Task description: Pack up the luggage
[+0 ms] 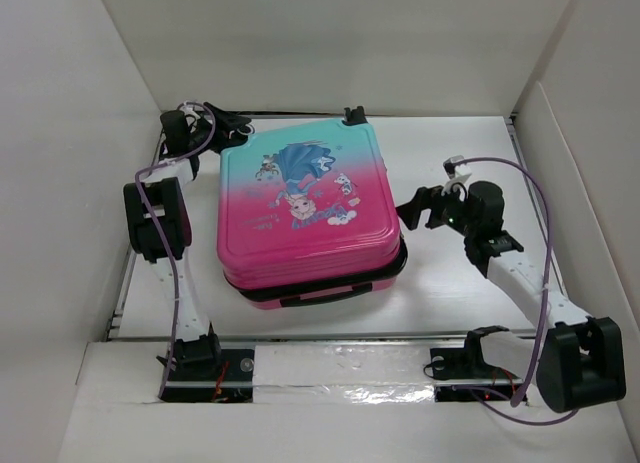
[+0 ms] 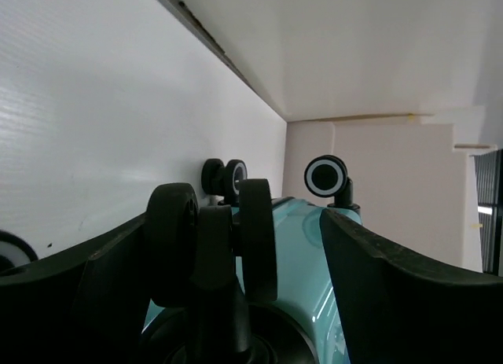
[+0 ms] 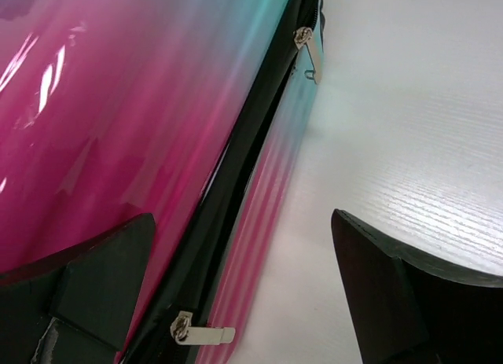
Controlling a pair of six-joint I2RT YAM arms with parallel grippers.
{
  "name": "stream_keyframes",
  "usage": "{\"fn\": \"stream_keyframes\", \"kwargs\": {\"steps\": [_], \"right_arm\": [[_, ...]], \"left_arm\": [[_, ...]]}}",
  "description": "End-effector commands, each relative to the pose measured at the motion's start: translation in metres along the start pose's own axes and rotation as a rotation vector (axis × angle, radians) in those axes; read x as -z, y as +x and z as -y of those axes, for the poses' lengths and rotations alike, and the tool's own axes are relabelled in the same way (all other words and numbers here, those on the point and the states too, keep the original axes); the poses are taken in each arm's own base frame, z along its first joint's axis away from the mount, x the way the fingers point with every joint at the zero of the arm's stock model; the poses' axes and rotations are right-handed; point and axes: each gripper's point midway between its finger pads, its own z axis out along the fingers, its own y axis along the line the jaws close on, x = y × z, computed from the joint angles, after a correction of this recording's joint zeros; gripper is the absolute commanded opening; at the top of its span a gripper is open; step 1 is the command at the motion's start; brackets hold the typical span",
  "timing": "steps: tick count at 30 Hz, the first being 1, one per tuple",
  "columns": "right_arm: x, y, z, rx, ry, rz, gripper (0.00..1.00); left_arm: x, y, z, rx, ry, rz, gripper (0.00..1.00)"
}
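One luggage (image 1: 300,213) lies flat, lid down, mid-way across the bench (image 1: 440,148). Its far-left corner is near the wall (image 1: 70,133), and bare room lies on its right. The left end effector (image 1: 238,128), jaws apart, straddles a wheel (image 2: 259,230) (contact unclear). The right end effector (image 1: 412,211) gapes beside the side seam, where two zipper pulls (image 3: 203,331) show.

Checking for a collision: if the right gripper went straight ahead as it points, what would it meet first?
Most likely the side of the luggage, at its black zipper seam; the right gripper frames it. Depth is unclear.
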Motion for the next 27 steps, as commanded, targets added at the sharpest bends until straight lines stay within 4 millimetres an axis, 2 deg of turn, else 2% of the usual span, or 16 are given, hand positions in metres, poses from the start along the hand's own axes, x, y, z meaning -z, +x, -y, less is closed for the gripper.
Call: {"fn": "stream_keyframes", "kwargs": {"steps": [1, 2, 3, 4, 6, 7, 9, 12, 14, 18, 20, 22, 23, 27], "right_arm": [[0.008, 0.005, -0.012, 0.007, -0.049, -0.005, 1.0], [0.01, 0.005, -0.009, 0.004, -0.042, 0.003, 1.0], [0.011, 0.01, -0.008, -0.004, -0.038, 0.0, 1.0], [0.011, 0.013, -0.008, -0.009, -0.036, 0.0, 1.0], [0.01, 0.018, -0.006, -0.024, -0.031, -0.003, 1.0], [0.009, 0.026, -0.004, -0.036, -0.025, -0.016, 1.0], [0.009, 0.029, 0.001, -0.05, -0.001, -0.01, 1.0], [0.013, 0.03, 0.017, -0.076, 0.077, 0.004, 1.0], [0.015, 0.029, 0.016, -0.073, 0.076, 0.013, 1.0], [0.014, 0.025, 0.018, -0.076, 0.078, 0.016, 1.0], [0.015, 0.025, 0.027, -0.088, 0.106, 0.006, 1.0], [0.017, 0.021, 0.037, -0.102, 0.159, 0.02, 1.0], [0.019, 0.019, 0.046, -0.122, 0.206, 0.037, 1.0], [0.021, 0.012, 0.047, -0.132, 0.208, 0.059, 1.0]], "left_arm": [[0.006, 0.018, 0.07, -0.093, 0.218, -0.029, 0.74], [0.009, 0.019, 0.076, -0.061, 0.229, -0.026, 0.69], [0.016, 0.018, 0.093, -0.081, 0.26, -0.01, 0.63], [0.019, 0.016, 0.101, -0.082, 0.269, 0.004, 0.48], [0.026, 0.02, 0.121, -0.085, 0.288, 0.012, 0.4], [0.028, 0.019, 0.126, -0.083, 0.287, 0.023, 0.38], [0.036, 0.018, 0.138, -0.093, 0.278, 0.038, 0.32], [0.04, 0.022, 0.15, -0.106, 0.263, 0.045, 0.27], [0.041, 0.026, 0.155, -0.106, 0.26, 0.047, 0.24], [0.048, 0.032, 0.18, -0.121, 0.263, 0.055, 0.18], [0.053, 0.028, 0.197, -0.157, 0.268, 0.077, 0.17], [0.056, 0.032, 0.206, -0.158, 0.253, 0.078, 0.17], [0.058, 0.032, 0.208, -0.16, 0.245, 0.078, 0.16], [0.061, 0.034, 0.205, -0.168, 0.214, 0.088, 0.16]]}}
